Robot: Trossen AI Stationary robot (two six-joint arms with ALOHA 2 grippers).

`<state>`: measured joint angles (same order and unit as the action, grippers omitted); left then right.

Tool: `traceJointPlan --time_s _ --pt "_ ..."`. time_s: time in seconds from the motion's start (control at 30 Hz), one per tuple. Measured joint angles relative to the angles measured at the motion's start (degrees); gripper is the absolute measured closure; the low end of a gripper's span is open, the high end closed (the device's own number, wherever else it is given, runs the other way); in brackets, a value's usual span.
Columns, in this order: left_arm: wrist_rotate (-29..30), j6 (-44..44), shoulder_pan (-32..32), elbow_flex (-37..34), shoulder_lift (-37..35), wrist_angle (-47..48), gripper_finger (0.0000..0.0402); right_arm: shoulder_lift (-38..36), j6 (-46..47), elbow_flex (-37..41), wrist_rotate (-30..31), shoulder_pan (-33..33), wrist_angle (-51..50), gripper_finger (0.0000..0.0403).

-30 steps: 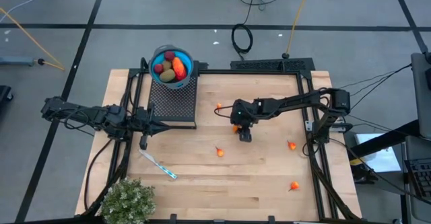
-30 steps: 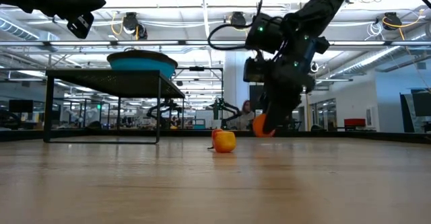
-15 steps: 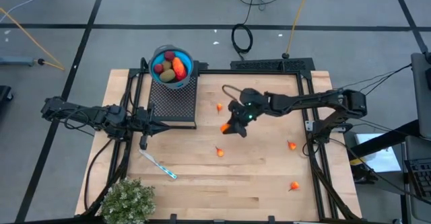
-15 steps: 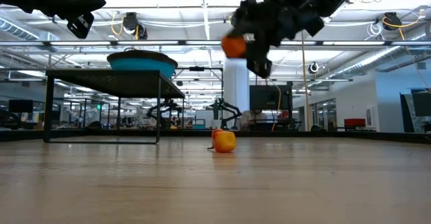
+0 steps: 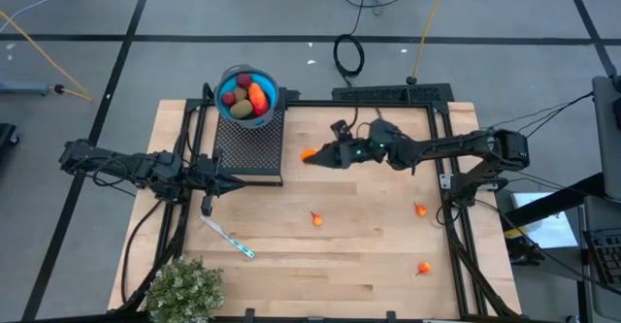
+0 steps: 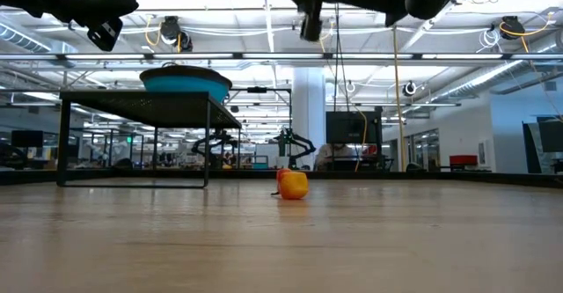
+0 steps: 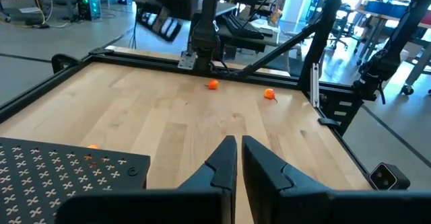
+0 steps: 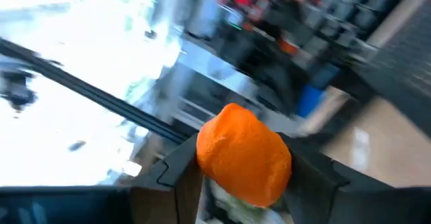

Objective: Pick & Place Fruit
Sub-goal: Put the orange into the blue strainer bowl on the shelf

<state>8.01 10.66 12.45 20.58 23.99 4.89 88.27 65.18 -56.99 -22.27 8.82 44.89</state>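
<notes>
Orange dimpled round fruit clamped, right claw.

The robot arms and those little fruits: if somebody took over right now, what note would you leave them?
Right gripper: shut on an orange fruit, held in the air near the black mesh stand.
Left gripper: shut, empty, waiting at the stand's edge.
Done: several fruits already lie in the blue bowl by the stand's far end.
Left: drop the held one in, then collect four small orange fruits on the table.
</notes>
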Motion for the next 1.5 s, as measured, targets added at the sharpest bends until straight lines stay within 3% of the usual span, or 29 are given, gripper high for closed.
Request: traceJointPlan --time_s 0.37,0.7,0.93,1.1,1.5 --pt "4.0 0.0 0.0 0.0 0.0 -0.6 0.0378 0.0 10.4 0.0 2.7 -0.2 19.9 0.0241" --pt "6.1 0.3 0.0 0.0 0.0 -1.7 0.0378 0.0 9.1 0.0 2.7 -0.7 20.2 0.0241" --pt "6.1 0.3 0.0 0.0 0.0 -2.2 0.0378 0.0 -6.2 0.0 7.6 -0.6 19.8 0.0241" --pt "5.4 0.4 0.0 0.0 0.0 -4.8 0.0378 0.0 -18.3 0.0 7.5 -0.2 20.3 0.0241" --pt "2.5 8.6 0.0 0.0 8.3 -22.2 0.0378 0.0 -48.4 0.0 7.1 -2.2 19.0 0.0241"
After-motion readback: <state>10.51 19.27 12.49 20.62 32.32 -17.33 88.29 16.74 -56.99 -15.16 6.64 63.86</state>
